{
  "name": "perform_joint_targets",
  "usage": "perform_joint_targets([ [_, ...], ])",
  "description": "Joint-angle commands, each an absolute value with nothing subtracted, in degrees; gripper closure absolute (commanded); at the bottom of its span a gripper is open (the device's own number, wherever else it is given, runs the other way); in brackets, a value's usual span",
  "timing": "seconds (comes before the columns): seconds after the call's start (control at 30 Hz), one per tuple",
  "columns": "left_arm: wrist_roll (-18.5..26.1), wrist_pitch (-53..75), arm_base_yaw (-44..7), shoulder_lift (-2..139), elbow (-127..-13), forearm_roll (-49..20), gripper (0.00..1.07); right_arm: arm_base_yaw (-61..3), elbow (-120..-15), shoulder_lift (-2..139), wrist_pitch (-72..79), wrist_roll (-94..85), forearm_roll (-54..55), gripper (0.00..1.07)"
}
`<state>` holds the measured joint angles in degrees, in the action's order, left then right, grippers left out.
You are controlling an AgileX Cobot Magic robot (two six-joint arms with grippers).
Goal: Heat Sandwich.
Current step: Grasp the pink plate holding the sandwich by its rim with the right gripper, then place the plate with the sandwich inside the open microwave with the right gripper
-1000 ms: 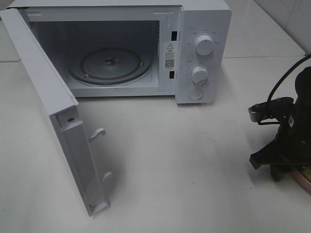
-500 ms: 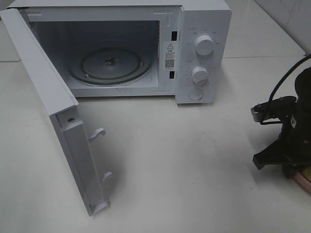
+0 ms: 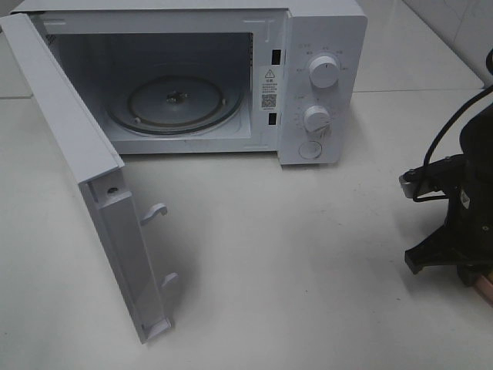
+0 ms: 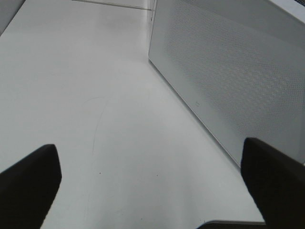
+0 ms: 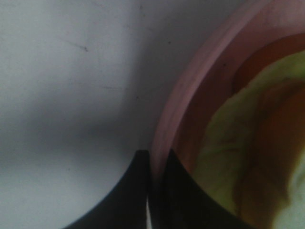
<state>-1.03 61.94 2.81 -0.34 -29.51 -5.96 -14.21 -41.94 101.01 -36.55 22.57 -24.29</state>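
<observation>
**Item 1, sandwich (image 5: 228,157), one.** It lies on the pink plate (image 5: 190,86) at the right edge of the table (image 3: 308,254), well apart from the microwave. Only pale yellow-green and reddish filling shows in the right wrist view. It sits just inside the plate rim, close beside the fingertips of the right gripper (image 5: 155,155). In the high view the right arm and the frame edge hide it.

**Item 2, right gripper, one.** Its fingers are pinched together on the rim of the pink plate, one on the outer side and one on the inner. It grips the plate and does not touch the sandwich.

**Item 3, left gripper (image 4: 152,191), one.** Its jaws are spread wide and hold nothing. It hangs over bare table beside a white perforated panel of the microwave.

**Item 4, pink plate, one, round.** It holds the sandwich. Only a sliver (image 3: 484,289) shows from the high view.

**Item 5, microwave (image 3: 323,46), one, white.**
- The door (image 3: 69,146) is swung fully open to the left and carries two latch hooks (image 3: 154,212).
- The cavity holds one glass turntable (image 3: 173,104).
- The control panel has two knobs (image 3: 323,72) and one round button (image 3: 310,149) below them.
</observation>
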Motion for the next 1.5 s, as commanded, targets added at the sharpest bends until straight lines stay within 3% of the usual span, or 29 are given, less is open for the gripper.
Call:
perform_joint_targets([
  [0.03,-1.3,61.0,2.9,-1.3,-29.4,-6.4,0.1,-15.6,-41.7,101.3,-38.0,24.5,-25.2,1.07],
  [1.5,-1.3,61.0,2.9,-1.3,-29.4,-6.4,0.1,-33.0,-43.5,89.3,-55.6,26.0,-29.4,1.07],
])
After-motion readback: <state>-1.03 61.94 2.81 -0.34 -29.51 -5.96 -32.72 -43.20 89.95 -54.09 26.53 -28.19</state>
